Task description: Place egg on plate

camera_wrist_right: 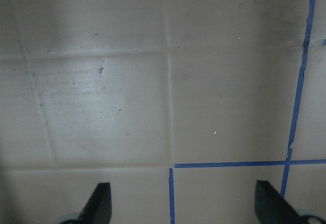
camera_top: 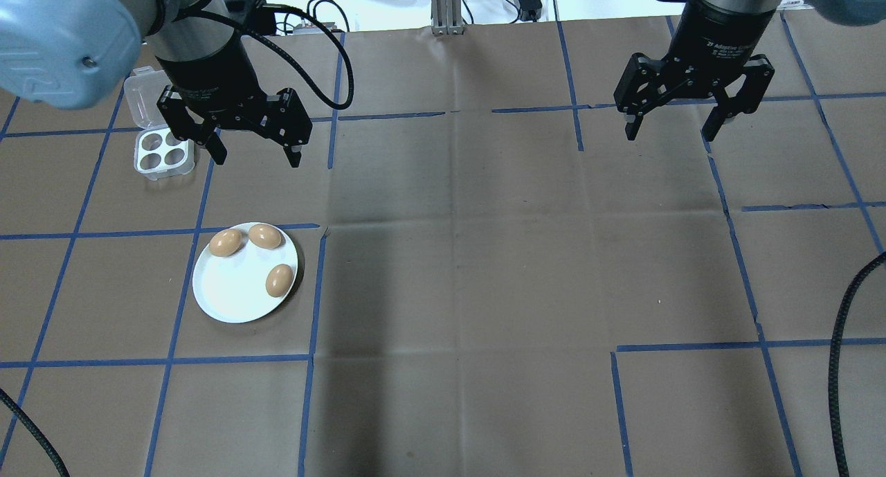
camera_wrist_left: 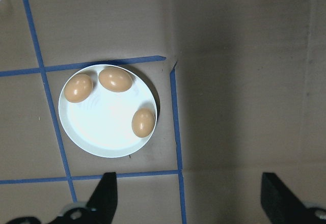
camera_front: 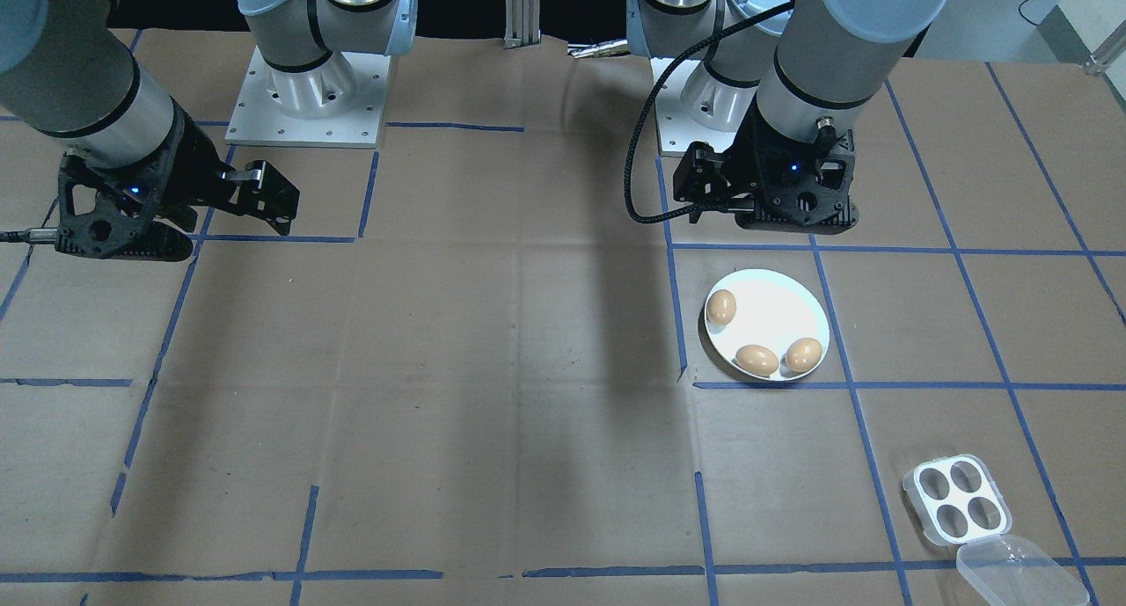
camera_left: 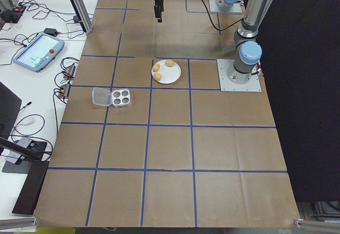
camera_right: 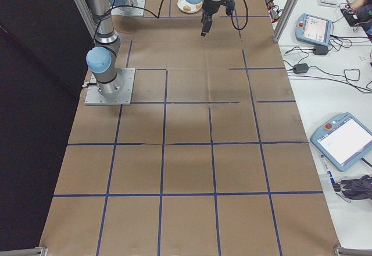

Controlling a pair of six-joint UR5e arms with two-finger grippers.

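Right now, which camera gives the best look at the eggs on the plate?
The left wrist camera: it looks straight down on the plate, with all three eggs large and unblocked. The overhead and front-facing views also show three eggs, only smaller. The left side view shows them tiny, with all three clearly made out, and the right side view barely shows the plate. The right wrist camera sees only table.

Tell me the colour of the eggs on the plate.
The three eggs on the white plate are plain light brown, unspeckled; the left wrist view shows it best.
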